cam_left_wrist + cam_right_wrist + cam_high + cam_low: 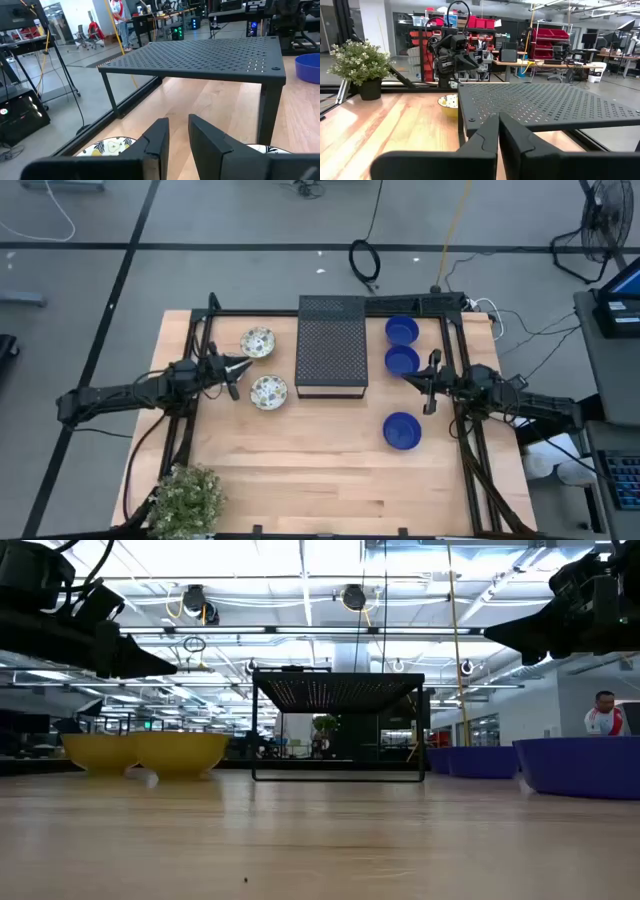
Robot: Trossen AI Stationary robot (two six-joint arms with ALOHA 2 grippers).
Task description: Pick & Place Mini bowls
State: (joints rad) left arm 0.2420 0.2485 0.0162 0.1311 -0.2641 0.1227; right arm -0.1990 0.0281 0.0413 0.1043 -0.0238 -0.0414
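Observation:
Two cream bowls with a green-yellow pattern [258, 342] [268, 391] rest on their bases on the wooden table, left of the black perforated box [332, 346]. Three blue bowls [401, 330] [401, 361] [401, 430] sit to the right of the box. My left gripper [246, 365] [179, 132] hovers above the table between the two patterned bowls, slightly open, with nothing between its fingers. My right gripper [408, 376] [498, 125] hangs shut above the table, just beside the middle blue bowl, and holds nothing.
A potted plant [188, 498] stands at the table's near left corner. The black frame rails [462, 430] run along the table's left and right sides. Bare wood [320, 470] lies in front of the box. Beyond the table in the low view, a person [603, 712] shows.

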